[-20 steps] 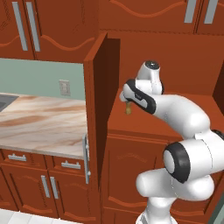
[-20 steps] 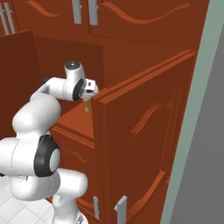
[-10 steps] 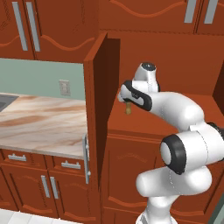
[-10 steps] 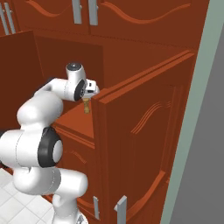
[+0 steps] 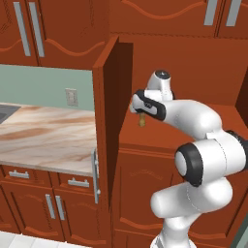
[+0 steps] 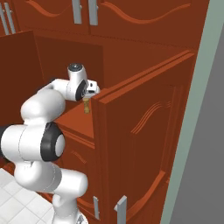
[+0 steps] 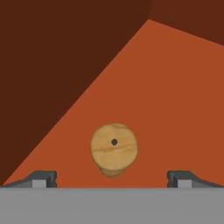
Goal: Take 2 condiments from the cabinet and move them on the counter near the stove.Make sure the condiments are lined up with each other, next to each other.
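Wide open and empty, my gripper (image 7: 112,179) looks straight down on one wooden condiment shaker (image 7: 113,148): it stands upright on the cabinet shelf (image 7: 175,96) directly below me, centred between my fingertips. To my left the bench (image 5: 43,138) waits. Inside the cabinet (image 6: 140,131) I see just this shaker (image 6: 86,105).

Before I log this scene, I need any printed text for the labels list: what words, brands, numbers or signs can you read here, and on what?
None to read.
The wooden shaker bottle on the cabinet shelf has a plain top with a single dark hole, no label.
The cabinet doors, the counter and the wall outlet carry no lettering.
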